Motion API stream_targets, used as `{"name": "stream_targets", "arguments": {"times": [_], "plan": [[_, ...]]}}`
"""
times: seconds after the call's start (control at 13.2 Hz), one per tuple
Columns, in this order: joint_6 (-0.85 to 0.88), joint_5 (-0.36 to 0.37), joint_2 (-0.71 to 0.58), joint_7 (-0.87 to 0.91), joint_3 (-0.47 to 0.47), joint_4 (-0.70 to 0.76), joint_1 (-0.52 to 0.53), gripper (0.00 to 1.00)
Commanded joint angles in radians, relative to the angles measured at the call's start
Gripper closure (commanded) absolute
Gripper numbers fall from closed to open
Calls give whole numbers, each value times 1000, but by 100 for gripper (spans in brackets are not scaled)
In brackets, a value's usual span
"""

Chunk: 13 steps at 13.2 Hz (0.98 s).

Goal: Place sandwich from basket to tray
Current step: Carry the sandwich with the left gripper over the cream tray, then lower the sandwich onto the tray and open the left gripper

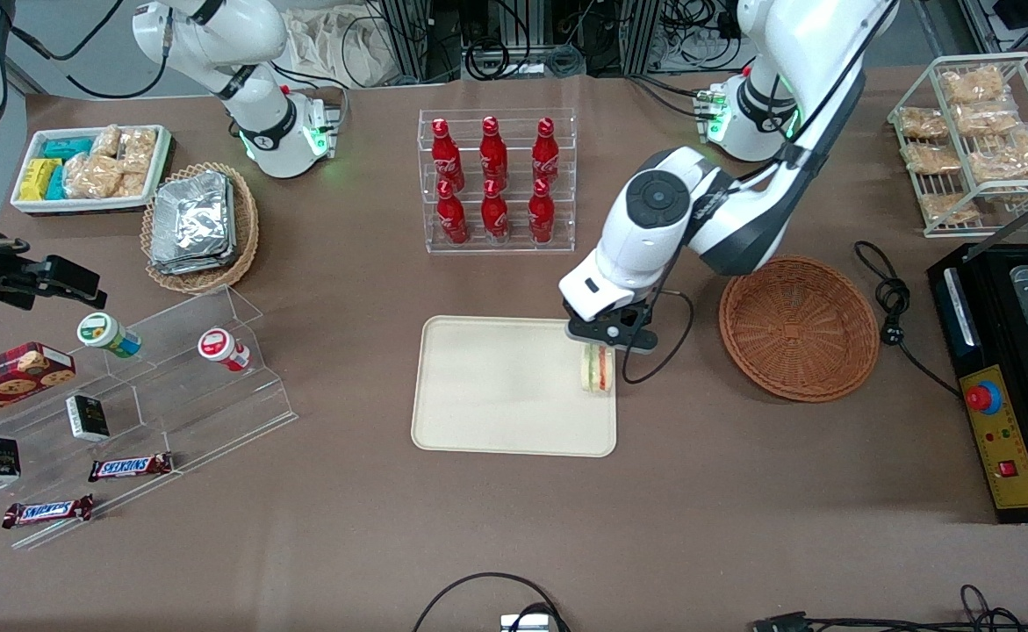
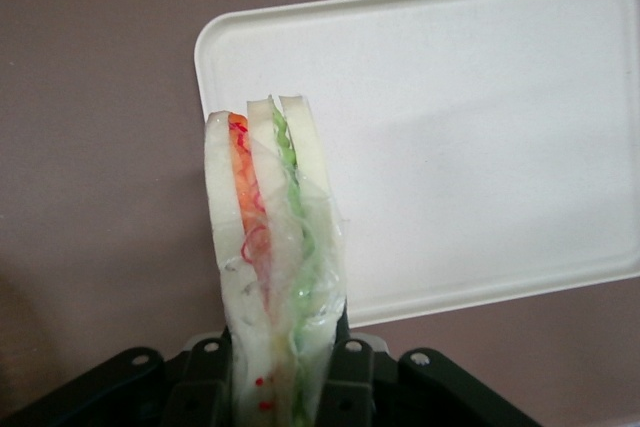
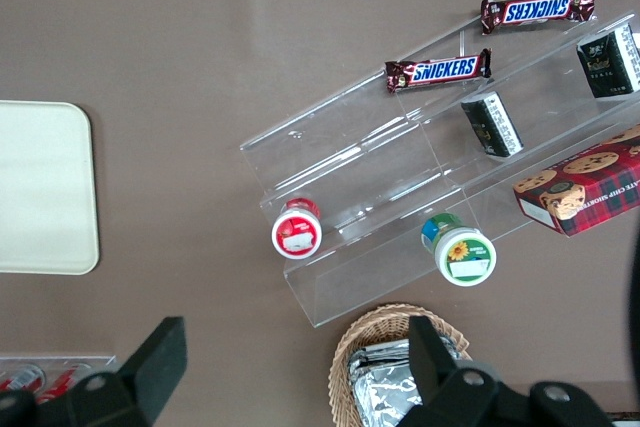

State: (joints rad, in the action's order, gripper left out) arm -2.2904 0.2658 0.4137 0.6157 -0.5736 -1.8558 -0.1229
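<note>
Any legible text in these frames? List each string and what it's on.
"SNICKERS": brown candy bar on the clear acrylic step rack
"SNICKERS": second brown candy bar, same rack
Red bottles' script, round jar lids, small black boxes: too small to read
Claw holding the triangular sandwich above the cream tray: no text

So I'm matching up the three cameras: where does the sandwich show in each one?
Front view: the sandwich hangs in the left arm's pincer, over the tray's edge nearest the reddish-brown basket.
Left wrist view: the sandwich stands between the pincer's fingers, cut edge showing.
Right wrist view: not in it.
Shared landmark: the tray.
</note>
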Motion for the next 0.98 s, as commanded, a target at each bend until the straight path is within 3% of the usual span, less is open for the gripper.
{"name": "stream_targets", "arguments": {"times": [0.0,0.38,0.91], "plan": [[-30,101,80,73,1,32,-14,68],[-64,176,186,76,1,59,-37,67],[-64,208,270,82,3,127,-58,66]]}}
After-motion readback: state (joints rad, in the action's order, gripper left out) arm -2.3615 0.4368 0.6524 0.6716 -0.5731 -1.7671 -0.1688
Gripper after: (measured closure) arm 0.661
